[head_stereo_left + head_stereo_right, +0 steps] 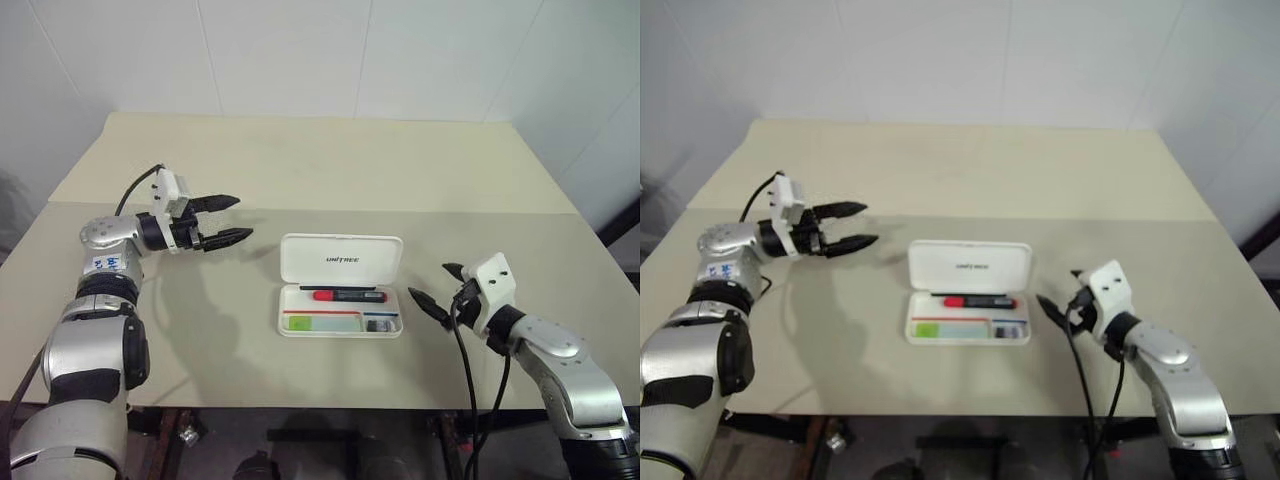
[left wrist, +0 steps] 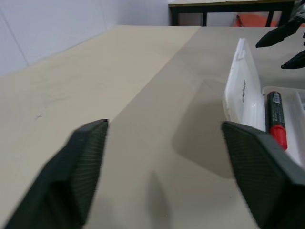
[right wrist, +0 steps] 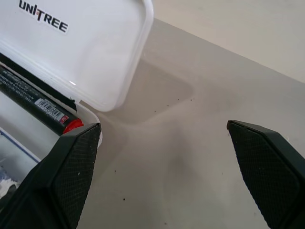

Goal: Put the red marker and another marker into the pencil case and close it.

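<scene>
**Soft, even room light, few hard shadows**

Bright diffuse light from overhead. The table point(image 1: 330, 180) shows a faint shadow at six o'clock of the left gripper point(image 1: 222, 220). The pencil case point(image 3: 90, 52) lid carries a small glare spot. Wrist-view fingers point(image 2: 78, 176) look blurred.

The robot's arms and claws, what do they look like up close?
Both arms are silver-grey metal segments joined by black bands. The left arm carries a small blue-and-white label. Each ends in a white block with two black pointed fingers, ribbed inside: the left gripper and right gripper. Thin black cables loop from both wrists.
</scene>
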